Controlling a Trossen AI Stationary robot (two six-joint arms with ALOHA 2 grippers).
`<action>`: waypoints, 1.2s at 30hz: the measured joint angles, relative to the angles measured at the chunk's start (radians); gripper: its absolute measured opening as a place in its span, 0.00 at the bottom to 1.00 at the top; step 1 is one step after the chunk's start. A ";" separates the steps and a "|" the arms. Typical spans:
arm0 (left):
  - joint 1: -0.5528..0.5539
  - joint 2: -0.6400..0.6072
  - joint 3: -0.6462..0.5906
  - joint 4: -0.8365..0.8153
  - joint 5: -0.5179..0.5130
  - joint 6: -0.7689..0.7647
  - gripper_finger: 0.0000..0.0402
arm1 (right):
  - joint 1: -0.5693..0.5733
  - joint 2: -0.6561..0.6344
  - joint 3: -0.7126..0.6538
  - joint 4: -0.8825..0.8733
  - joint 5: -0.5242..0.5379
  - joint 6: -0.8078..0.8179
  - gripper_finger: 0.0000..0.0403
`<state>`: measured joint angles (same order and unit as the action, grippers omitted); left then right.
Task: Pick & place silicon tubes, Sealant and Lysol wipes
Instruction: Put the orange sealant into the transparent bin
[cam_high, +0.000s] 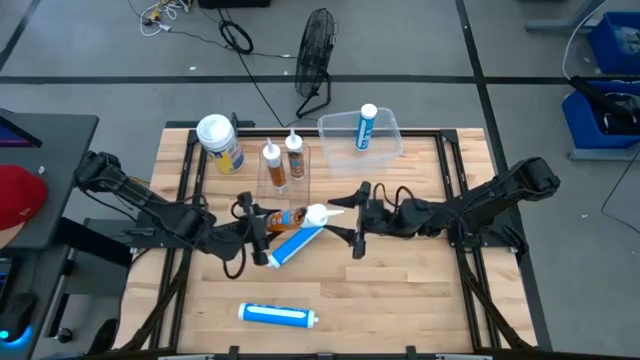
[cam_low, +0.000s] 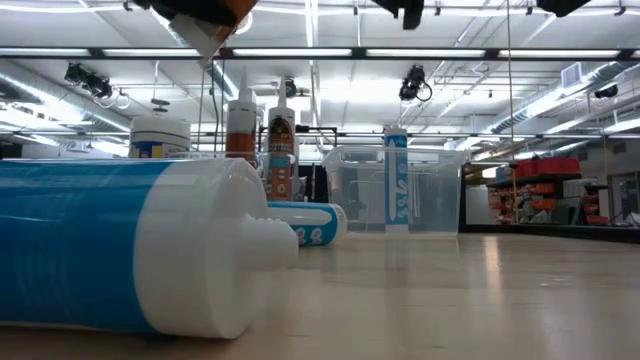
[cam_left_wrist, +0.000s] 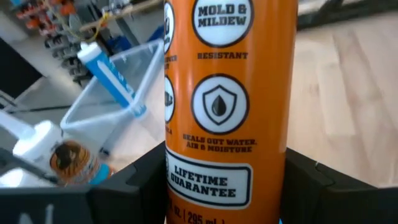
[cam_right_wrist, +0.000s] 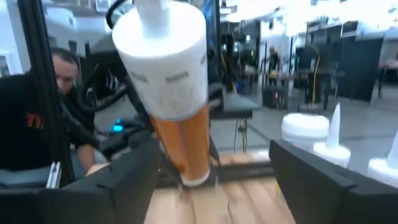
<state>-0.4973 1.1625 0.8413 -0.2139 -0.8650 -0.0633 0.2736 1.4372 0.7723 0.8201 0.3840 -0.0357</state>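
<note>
Progress early: one blue-and-white plastic tube (cam_high: 366, 127) stands inside the clear plastic bin (cam_high: 390, 141). Left claw (cam_high: 262, 224) grips an orange sealant tube (cam_high: 293, 217) just before it; right claw (cam_high: 357, 218) open, empty. Rest outside.

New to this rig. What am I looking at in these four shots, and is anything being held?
Two robot arms work at a wooden table. One picture looks down from above, one looks level across the tabletop, and two come from cameras on the wrists. The left gripper is shut on an orange sealant tube, raised off the table. The right gripper faces the tube's white end, open. Also there: the Lysol wipes, two upright orange tubes, two blue tubes lying flat, and a clear bin with one blue tube inside.
</note>
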 joint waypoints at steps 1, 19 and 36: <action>0.004 0.000 0.000 0.027 0.000 0.015 0.56 | -0.002 0.000 0.000 0.017 -0.001 -0.010 0.79; 0.157 0.106 0.000 0.340 0.175 0.122 0.56 | -0.077 0.000 0.081 0.104 -0.169 -0.029 0.95; 0.182 0.122 0.000 0.447 0.208 0.180 0.56 | -0.077 0.000 0.133 0.046 -0.181 -0.029 0.70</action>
<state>-0.3149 1.2850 0.8410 0.2335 -0.6571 0.1171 0.1967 1.4376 0.9051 0.8656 0.2035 -0.0647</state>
